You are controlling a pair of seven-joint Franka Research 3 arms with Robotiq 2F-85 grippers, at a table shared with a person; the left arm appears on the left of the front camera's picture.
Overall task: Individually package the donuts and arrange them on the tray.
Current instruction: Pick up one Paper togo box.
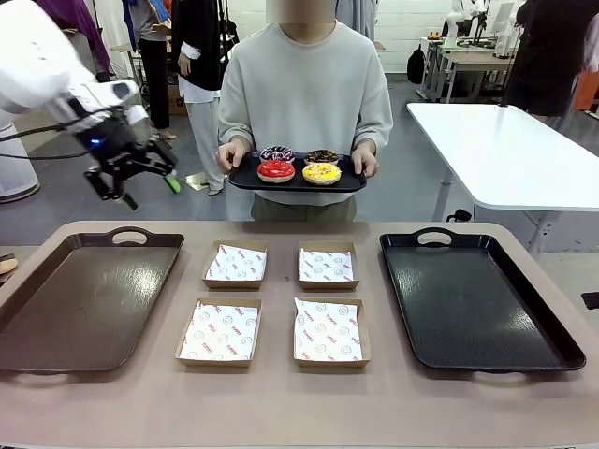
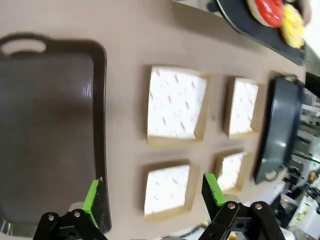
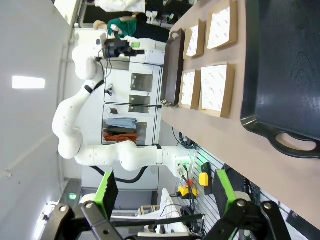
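Near, four paper-lined boxes (image 1: 220,330) lie empty on the counter (image 1: 281,412) between two bare trays (image 1: 84,299). Left gripper (image 1: 150,190) and right gripper (image 3: 165,192) gape wide, holding nothing. Beyond, the donuts (image 1: 276,169) rest on the person's platter (image 1: 351,183): none packaged yet.

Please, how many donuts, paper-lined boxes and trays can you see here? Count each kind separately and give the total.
Donuts: 4
Paper-lined boxes: 4
Trays: 3
Total: 11
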